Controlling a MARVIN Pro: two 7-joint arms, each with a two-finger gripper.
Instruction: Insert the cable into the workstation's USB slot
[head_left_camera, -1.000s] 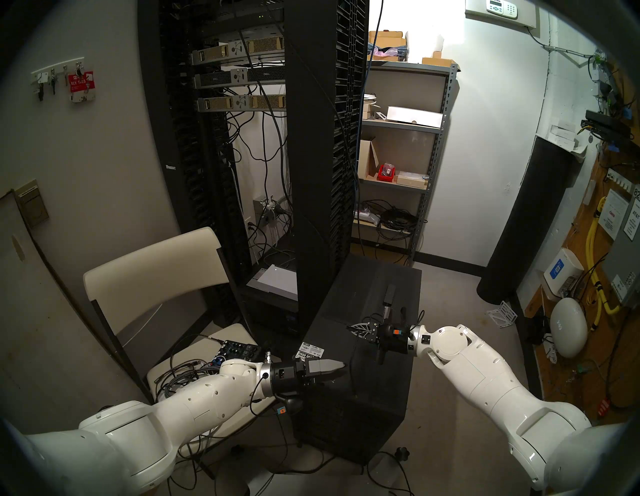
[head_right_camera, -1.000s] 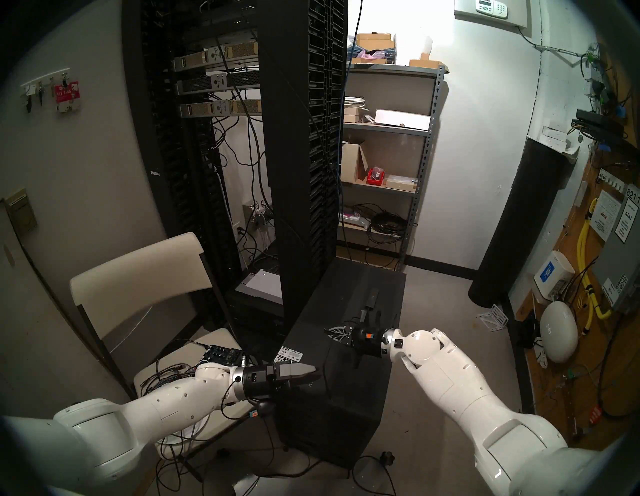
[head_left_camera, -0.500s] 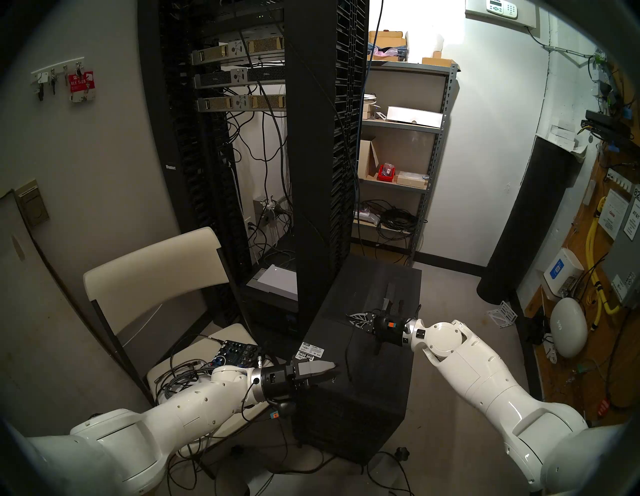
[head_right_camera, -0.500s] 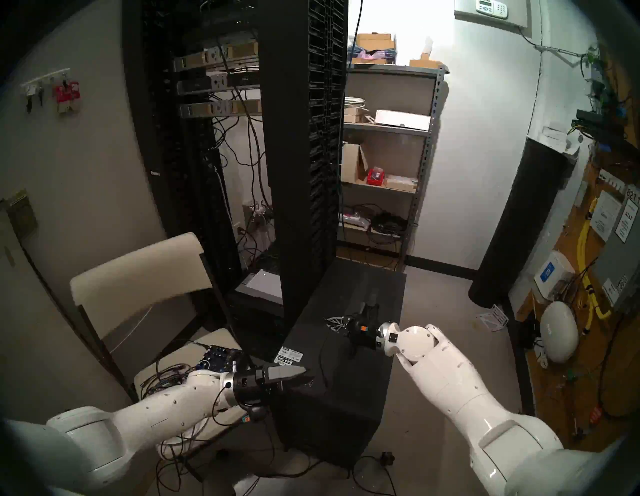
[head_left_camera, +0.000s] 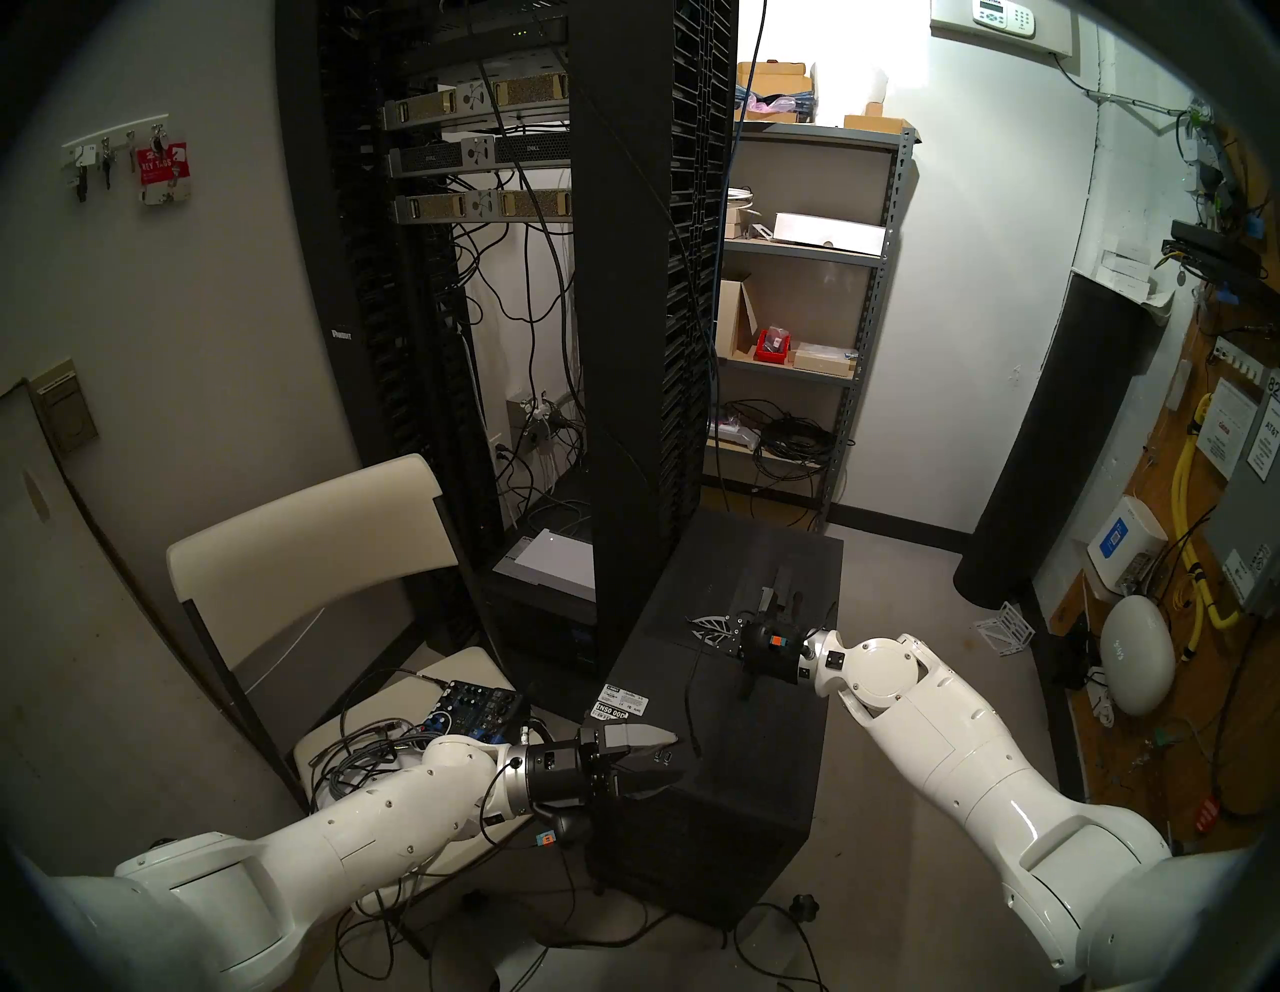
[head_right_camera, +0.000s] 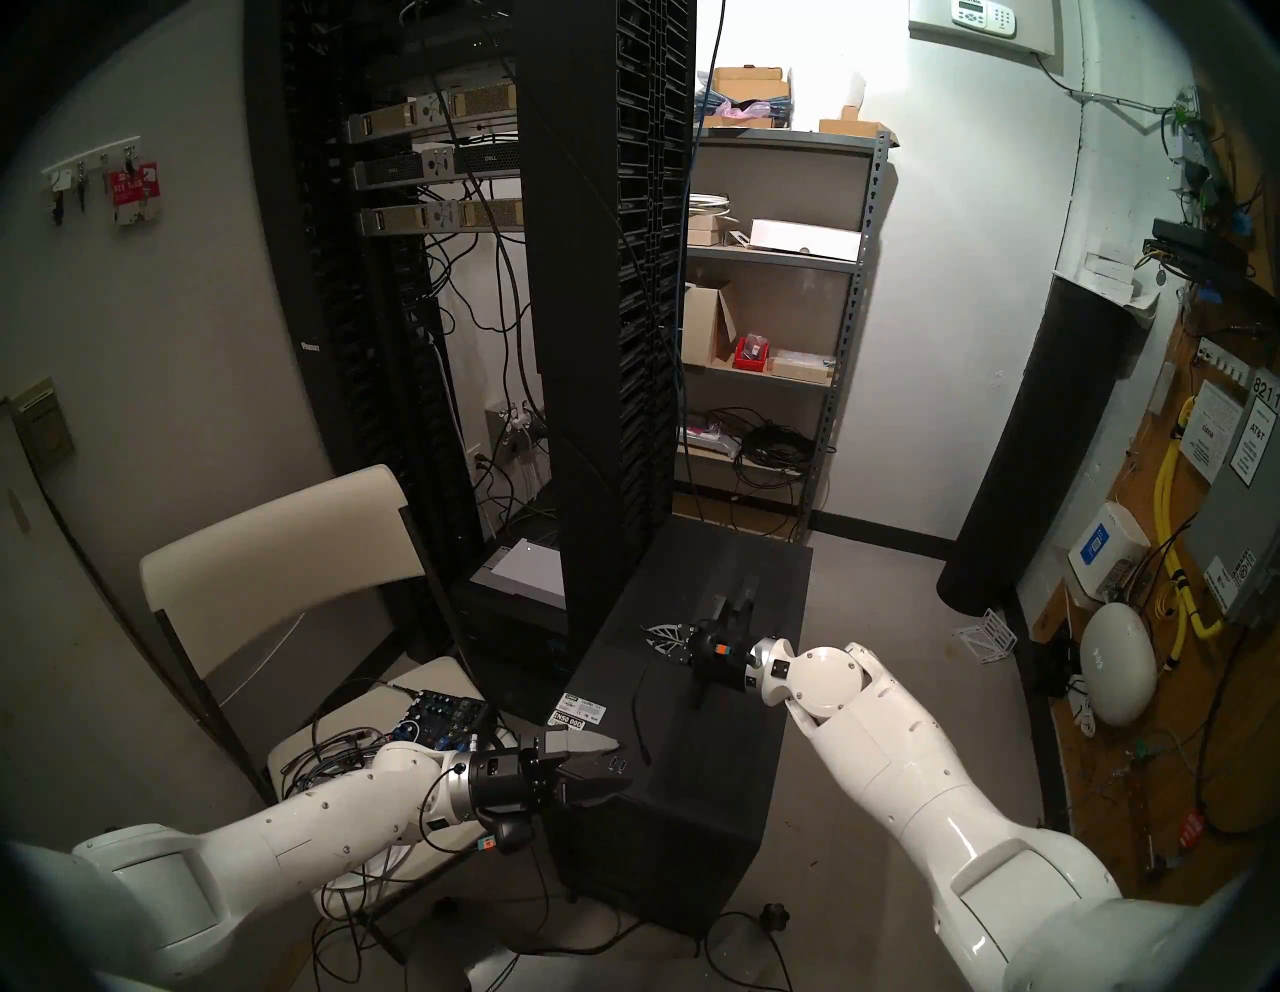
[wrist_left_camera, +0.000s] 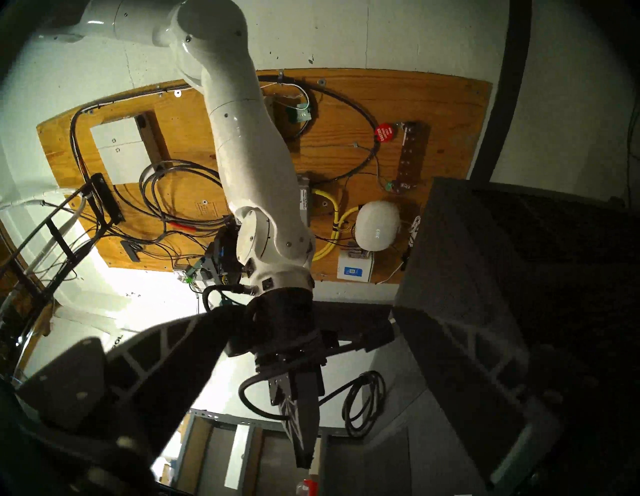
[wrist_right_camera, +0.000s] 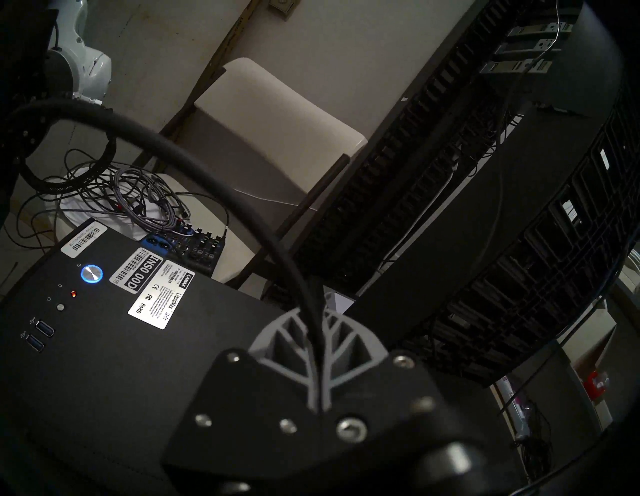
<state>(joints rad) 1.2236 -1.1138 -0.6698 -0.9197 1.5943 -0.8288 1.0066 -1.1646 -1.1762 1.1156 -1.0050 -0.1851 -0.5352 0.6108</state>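
Head stereo left: the left gripper (head_left_camera: 675, 755) is held at the near left corner of the workstation (head_left_camera: 755, 755), its fingers spread with nothing between them. Farther right, above the workstation's top, the cable (head_left_camera: 691, 700) is clamped in the closed right gripper (head_left_camera: 699, 627), its loose end hanging toward the top's front edge.

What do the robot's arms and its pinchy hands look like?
Both arms are glossy white and rounded, with small dark screw dots and silver rings at the wrists. The left gripper and right gripper have black bodies with tiny orange tags, thin black wires looping beside them, and pointed grey fingers patterned like leaf veins.
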